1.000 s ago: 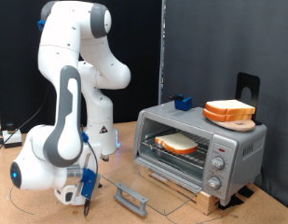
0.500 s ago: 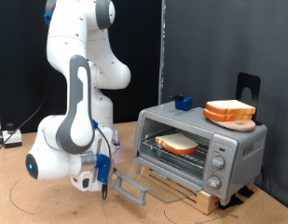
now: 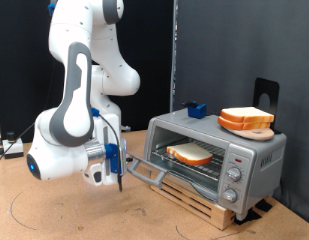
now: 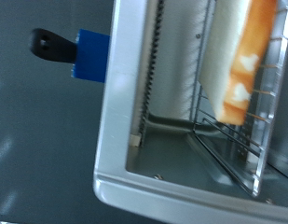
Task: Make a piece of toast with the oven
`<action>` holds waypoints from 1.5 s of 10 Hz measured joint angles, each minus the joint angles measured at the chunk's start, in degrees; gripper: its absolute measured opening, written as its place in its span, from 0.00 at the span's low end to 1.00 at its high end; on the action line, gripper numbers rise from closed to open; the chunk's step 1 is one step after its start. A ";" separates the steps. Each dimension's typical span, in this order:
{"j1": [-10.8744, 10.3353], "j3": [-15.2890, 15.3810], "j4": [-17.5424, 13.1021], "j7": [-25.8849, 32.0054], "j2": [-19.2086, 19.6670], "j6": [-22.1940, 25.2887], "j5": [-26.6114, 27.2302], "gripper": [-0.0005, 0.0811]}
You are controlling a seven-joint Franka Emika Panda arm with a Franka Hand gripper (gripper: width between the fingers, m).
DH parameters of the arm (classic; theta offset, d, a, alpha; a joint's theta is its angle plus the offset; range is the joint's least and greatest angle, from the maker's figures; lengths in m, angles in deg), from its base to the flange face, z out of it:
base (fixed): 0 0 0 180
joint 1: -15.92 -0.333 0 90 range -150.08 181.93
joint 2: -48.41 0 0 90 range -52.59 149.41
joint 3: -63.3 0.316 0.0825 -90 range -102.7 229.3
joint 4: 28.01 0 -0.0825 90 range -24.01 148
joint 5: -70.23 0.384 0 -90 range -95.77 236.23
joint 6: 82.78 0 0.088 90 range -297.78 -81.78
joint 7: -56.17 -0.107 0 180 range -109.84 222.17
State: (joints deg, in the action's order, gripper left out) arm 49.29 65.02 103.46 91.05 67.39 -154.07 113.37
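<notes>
The silver oven (image 3: pixel 256 160) stands on a wooden pallet at the exterior view's right. The piece of toast (image 3: pixel 191 153) lies on the wire rack inside it. The glass door is partly raised, and its grey bar handle (image 3: pixel 146 173) hangs in front of the opening. My gripper (image 3: pixel 115 170), with a blue bracket, is right against the handle on its left side. The wrist view shows the oven's inner wall (image 4: pixel 171 103) and rack, with the toast (image 4: pixel 246 56) seen edge-on. My fingers do not show there.
A thicker stack of bread slices (image 3: pixel 245 119) lies on a board on top of the oven. A blue and black object (image 3: pixel 198 109) sits on the oven's top at the back and also shows in the wrist view (image 4: pixel 90 54). The wooden pallet (image 3: pixel 209 205) rests on the brown table.
My gripper has moved up and to the right from near the table. The door handle has risen with it, so the door has gone from lying flat open to partly raised.
</notes>
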 joint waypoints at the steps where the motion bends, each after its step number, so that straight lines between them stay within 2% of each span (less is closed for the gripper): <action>1: -0.30 0.75 0.59 -0.21 -1.52 0.02 0.43 0.99; 4: -2.30 2.98 3.62 -2.69 -6.26 -1.31 0.70 0.99; 7: -4.16 5.31 8.13 -3.16 -11.27 -3.15 1.25 0.99; 10: -5.57 7.23 13.25 -5.64 -16.79 -4.69 5.18 0.99; 12: -5.09 6.83 13.73 -7.25 -18.33 -6.04 6.00 0.99; 15: -2.55 4.11 11.73 -11.30 -16.89 -9.89 4.73 0.99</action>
State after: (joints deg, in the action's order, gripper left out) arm 46.74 69.13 115.20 79.75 50.50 -163.96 118.09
